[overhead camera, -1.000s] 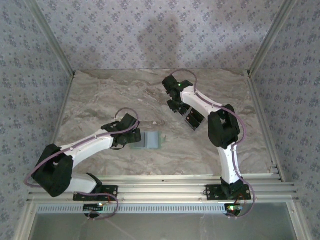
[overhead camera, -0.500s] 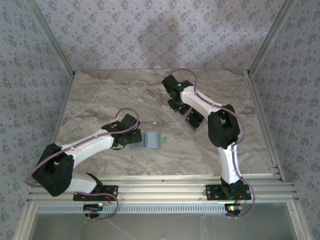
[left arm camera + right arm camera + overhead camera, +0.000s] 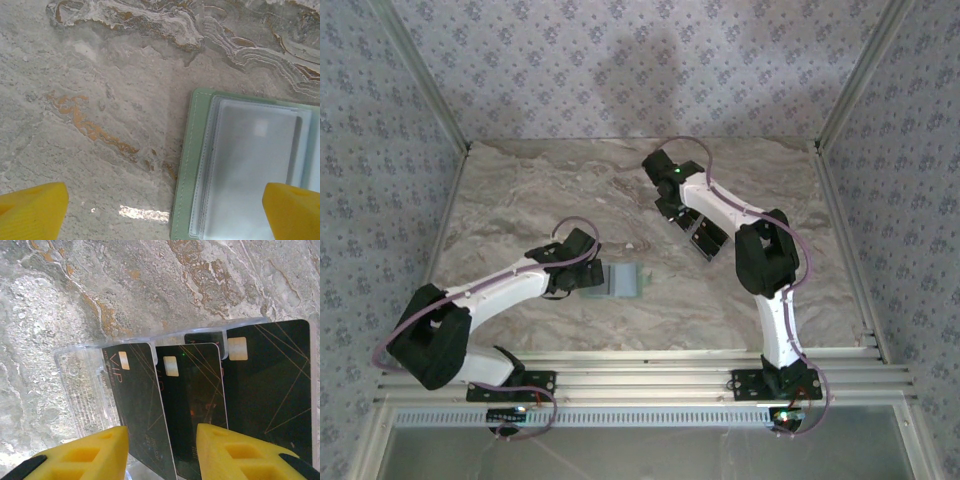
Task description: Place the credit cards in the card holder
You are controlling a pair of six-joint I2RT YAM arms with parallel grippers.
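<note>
Top view: the marble-patterned table (image 3: 520, 200) with both arms reaching inward. The card holder (image 3: 624, 282), pale green, lies flat near the middle of the table, towards its near edge, just beside the left gripper (image 3: 584, 283). In the left wrist view we see the holder's stitched green border and the greyish clear sleeves inside it. The left jaws stand as wide as they go and grip nothing. One yellow fingertip (image 3: 31, 211) hangs over bare table and the other over the holder's clear sleeve, so the holder's long edge falls between them. Farther back and to the right, well apart from the holder, the right gripper (image 3: 701, 238) points down at the credit cards (image 3: 192, 400). In the right wrist view we count three black cards with gold chips and thin gold lines, overlapping side by side on a clear plastic tray (image 3: 80, 385). The right jaws are part-way apart. Their yellow fingers (image 3: 85, 455) flank the lower ends of the left and middle cards, and we cannot tell whether they touch either card.
</note>
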